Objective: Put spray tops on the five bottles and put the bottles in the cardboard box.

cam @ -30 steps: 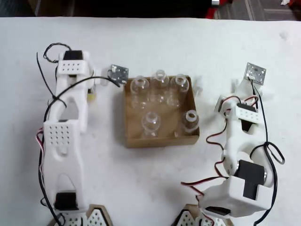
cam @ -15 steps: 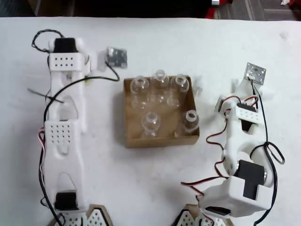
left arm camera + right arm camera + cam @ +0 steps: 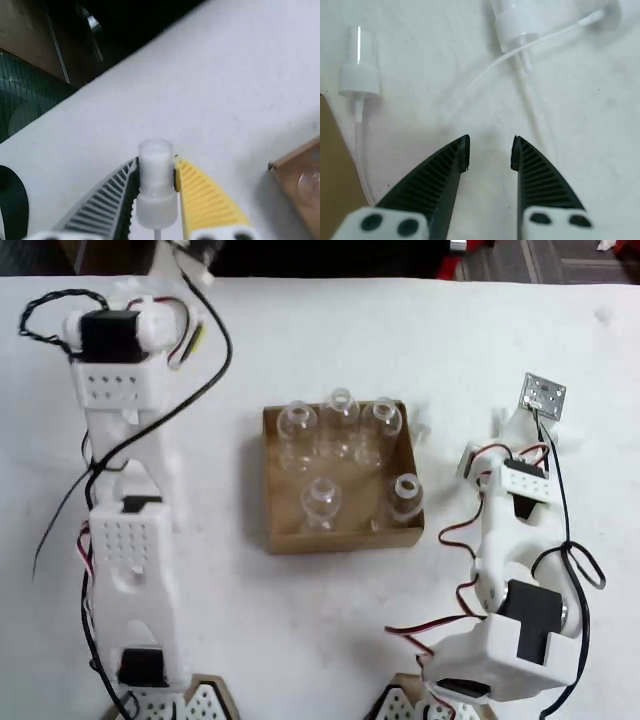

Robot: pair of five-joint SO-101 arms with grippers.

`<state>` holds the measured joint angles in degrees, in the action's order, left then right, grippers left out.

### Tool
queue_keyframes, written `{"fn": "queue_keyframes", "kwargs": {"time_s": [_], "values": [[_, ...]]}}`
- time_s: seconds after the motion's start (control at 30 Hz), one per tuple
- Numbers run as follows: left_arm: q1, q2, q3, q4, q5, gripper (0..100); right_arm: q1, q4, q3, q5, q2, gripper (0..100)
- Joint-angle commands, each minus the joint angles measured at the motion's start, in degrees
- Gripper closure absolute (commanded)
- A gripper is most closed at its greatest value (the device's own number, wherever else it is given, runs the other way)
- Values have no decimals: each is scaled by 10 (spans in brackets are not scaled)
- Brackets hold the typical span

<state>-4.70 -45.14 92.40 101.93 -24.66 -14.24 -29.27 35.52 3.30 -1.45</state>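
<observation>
no text, label, number or sign can be read anywhere. the box (image 3: pixel 340 538), the bottles (image 3: pixel 322 495) and the spray tops (image 3: pixel 359 75) carry no legible print.

Five bottles (image 3: pixel 322 498) crowd the cardboard box (image 3: pixel 340 541), with narrow gaps between them. I have bare counter (image 3: pixel 330 340) beyond the box and in front of it. My left end effector (image 3: pixel 156 167), clamped on a spray top (image 3: pixel 156 192), hangs over open counter. Ahead of my right end effector (image 3: pixel 488 152), parted, three loose spray tops (image 3: pixel 358 75) with long tubes lie in the way.
</observation>
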Motion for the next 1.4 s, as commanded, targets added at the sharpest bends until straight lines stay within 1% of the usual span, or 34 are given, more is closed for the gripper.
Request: {"fn": "queue_keyframes", "kwargs": {"time_s": [0.0, 0.07, 0.2, 0.43, 0.53, 0.87, 1.2, 1.3, 1.37], "values": [[43, 118, 26, 5, 18, 979, -5, 12, -22, -4, 4, 883], [54, 143, 29, 6, 15, 979, -5, 12, -22, -4, 4, 883], [69, 195, 26, 7, 31, 980, -5, 12, -22, -4, 4, 883], [67, 318, 25, 7, 177, 979, -5, 12, -23, -4, 3, 883], [66, 355, 24, 7, 216, 979, -5, 12, -23, -4, 3, 883], [68, 449, 24, 8, 221, 979, -5, 12, -23, -4, 3, 883], [65, 463, 22, 8, 222, 979, -5, 12, -22, -4, 3, 883], [66, 483, -25, 8, 234, 980, -5, 12, -22, -4, 3, 883], [69, 525, -98, 8, 238, 980, -5, 12, -22, -4, 3, 883]]}}
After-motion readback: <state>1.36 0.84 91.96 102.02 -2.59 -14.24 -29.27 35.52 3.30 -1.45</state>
